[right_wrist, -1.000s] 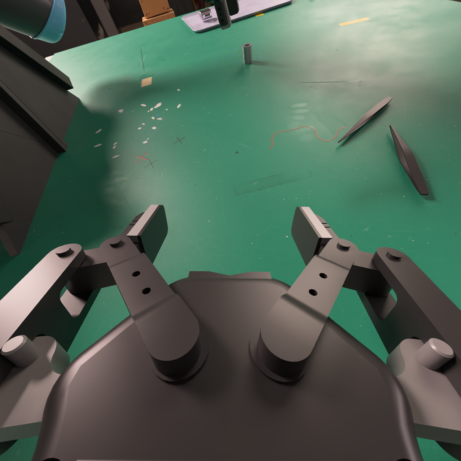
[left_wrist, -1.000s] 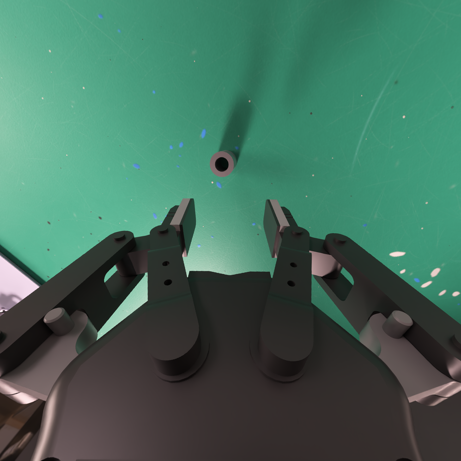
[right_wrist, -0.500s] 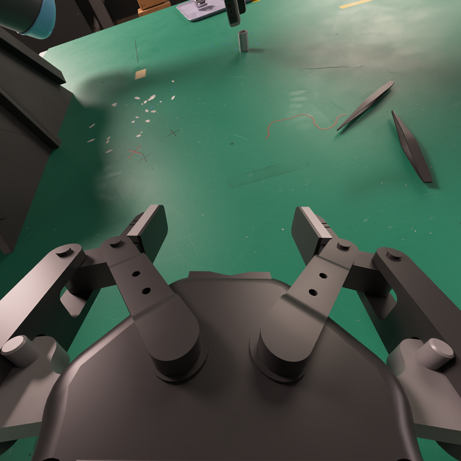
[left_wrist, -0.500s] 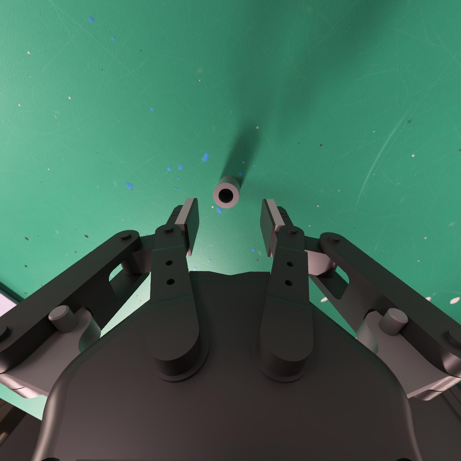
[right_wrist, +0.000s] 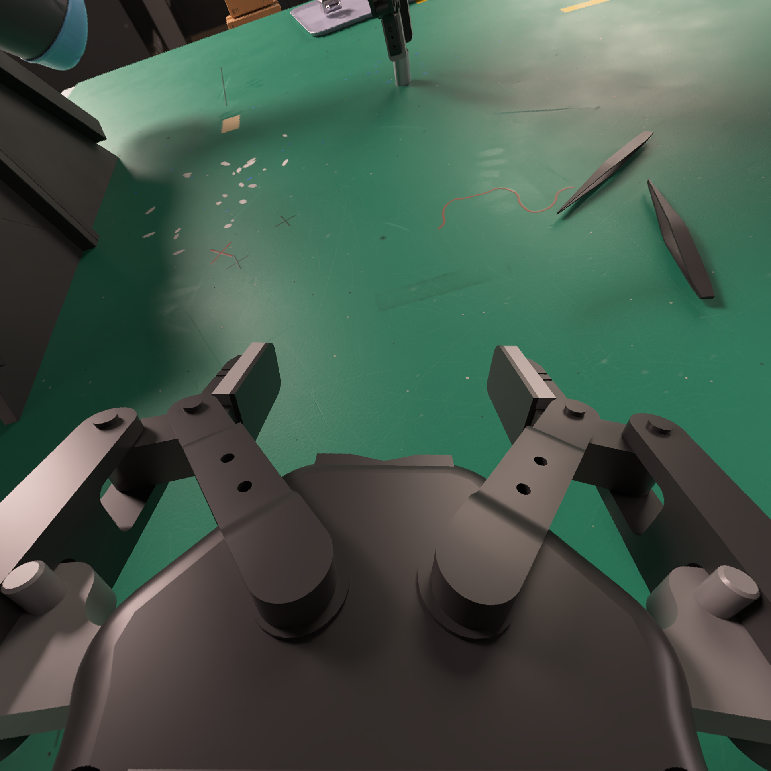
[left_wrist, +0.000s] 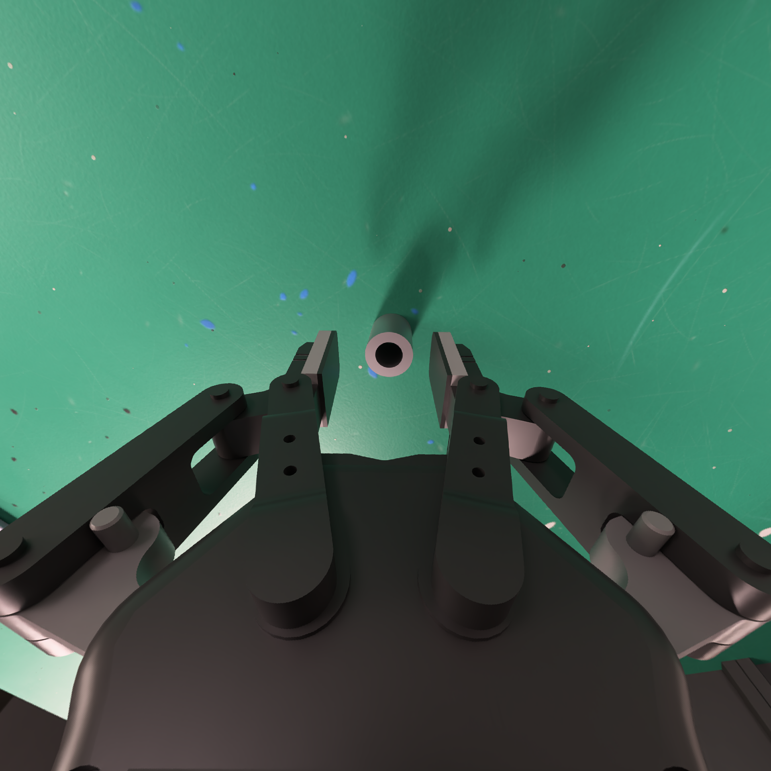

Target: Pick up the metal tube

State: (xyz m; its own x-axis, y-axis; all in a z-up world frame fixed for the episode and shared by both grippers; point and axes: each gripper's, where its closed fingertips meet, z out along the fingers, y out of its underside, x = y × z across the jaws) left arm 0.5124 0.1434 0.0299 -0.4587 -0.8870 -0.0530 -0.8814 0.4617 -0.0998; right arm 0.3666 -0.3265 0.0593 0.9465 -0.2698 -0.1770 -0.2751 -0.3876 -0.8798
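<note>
The metal tube [left_wrist: 389, 348] is a short grey cylinder standing upright on the green mat, seen from above with its bore open. My left gripper [left_wrist: 384, 354] is open and straddles its top, a finger on each side, neither touching it. In the right wrist view the tube [right_wrist: 402, 75] stands far off at the top, with the left gripper [right_wrist: 394, 41] right over it. My right gripper [right_wrist: 384, 375] is open and empty above bare mat, far from the tube.
Two dark flat pointed blades [right_wrist: 605, 169] [right_wrist: 680, 242] lie at the right, with a thin reddish cord [right_wrist: 500, 198] beside them. A dark block [right_wrist: 37, 200] stands at the left edge. A pale plate [right_wrist: 329, 16] lies at the far edge.
My left gripper has come down over the tube, so the tube now lies between its fingers. The fingers have narrowed a little. The right gripper has shifted slightly and stays open.
</note>
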